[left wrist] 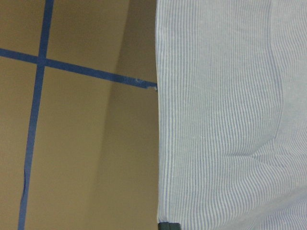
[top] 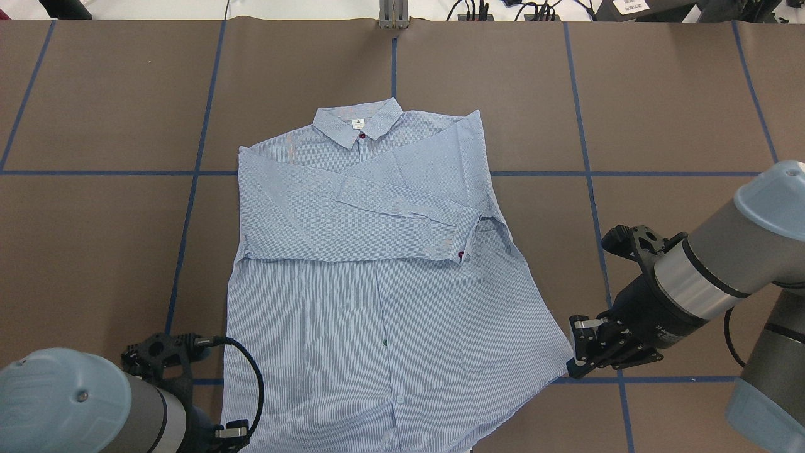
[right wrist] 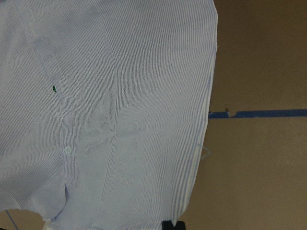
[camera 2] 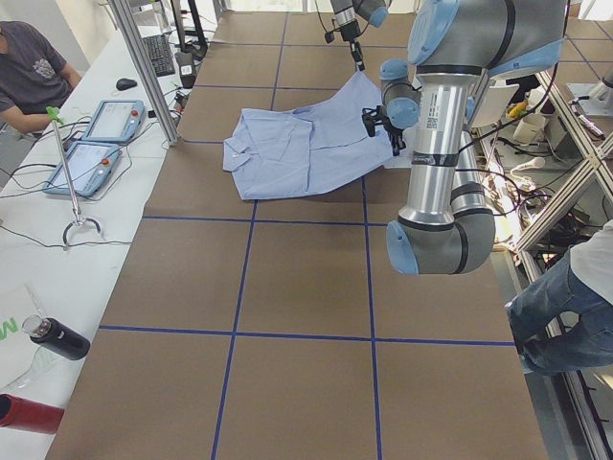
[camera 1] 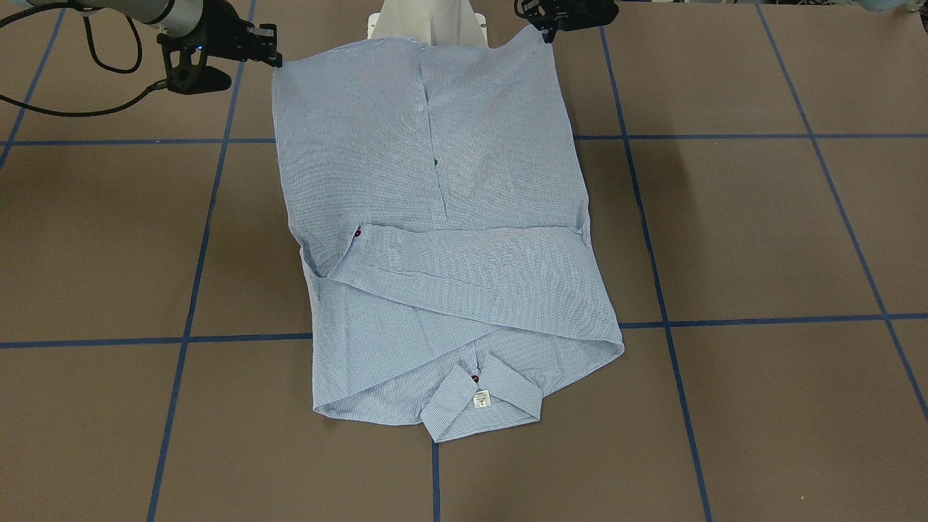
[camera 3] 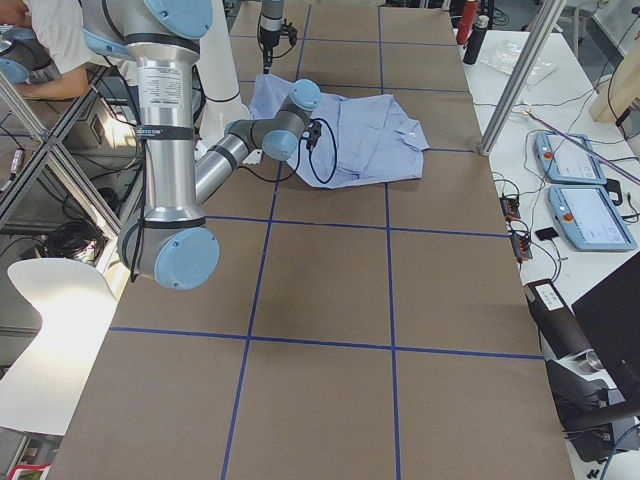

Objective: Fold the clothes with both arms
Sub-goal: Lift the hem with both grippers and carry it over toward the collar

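The brown table (top: pixel 660 94) carries the shirt (top: pixel 377 314), lying in the middle with its hem end lifted and its sleeves folded across the chest. The left gripper (top: pixel 231 435) and the right gripper (top: pixel 574 363) each seem closed on a hem corner, though the fingertips are mostly hidden. The collar (top: pixel 358 123) points away from the robot.

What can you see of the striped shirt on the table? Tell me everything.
The shirt is thin light blue and white fine-striped fabric, lying front up on the brown table, collar and white neck tag away from the robot. Both sleeves are folded across the chest, one cuff showing a red button. The left gripper and right gripper pinch its hem corners.
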You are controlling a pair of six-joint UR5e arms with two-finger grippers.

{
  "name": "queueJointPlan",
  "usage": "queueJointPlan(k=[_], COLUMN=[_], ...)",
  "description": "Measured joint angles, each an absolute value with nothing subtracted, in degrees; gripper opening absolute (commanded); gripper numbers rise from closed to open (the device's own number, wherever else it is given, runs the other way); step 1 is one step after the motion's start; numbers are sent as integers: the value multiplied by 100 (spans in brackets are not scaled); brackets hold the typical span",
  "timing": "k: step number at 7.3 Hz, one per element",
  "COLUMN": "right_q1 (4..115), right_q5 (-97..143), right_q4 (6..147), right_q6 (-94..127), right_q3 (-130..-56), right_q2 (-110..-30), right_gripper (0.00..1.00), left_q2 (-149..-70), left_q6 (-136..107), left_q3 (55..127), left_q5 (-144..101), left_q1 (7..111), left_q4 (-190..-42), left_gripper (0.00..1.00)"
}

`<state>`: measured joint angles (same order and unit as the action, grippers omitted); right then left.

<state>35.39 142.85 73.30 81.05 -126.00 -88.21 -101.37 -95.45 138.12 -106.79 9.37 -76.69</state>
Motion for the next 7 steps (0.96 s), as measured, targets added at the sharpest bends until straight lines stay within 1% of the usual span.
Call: queueJointPlan(k=[1, 4, 5, 7], right_q1=[3779, 4425, 4517, 4661], right_q5=[14270, 14194, 14105, 13980], right_q4=[7330, 7330, 7328, 7323], right_q6=[7955, 7786, 7781, 7779], right_q3=[-12406, -11567, -11360, -11049], right_q2=[-8693, -7892, -7707, -7464], right_gripper=[0, 0, 0, 0], left_q2=[-10232, -10576, -10629, -10662], left_q6=[-9202, -8096, -7912, -7817], left_q3=[13689, 13173, 12987, 12767], left_q5=[-10690, -11185, -11317, -11392], left_q1=[1337, 2932, 3262, 3598], left_q4=[-7658, -7664, -7684, -7719], left_gripper=[0, 0, 0, 0])
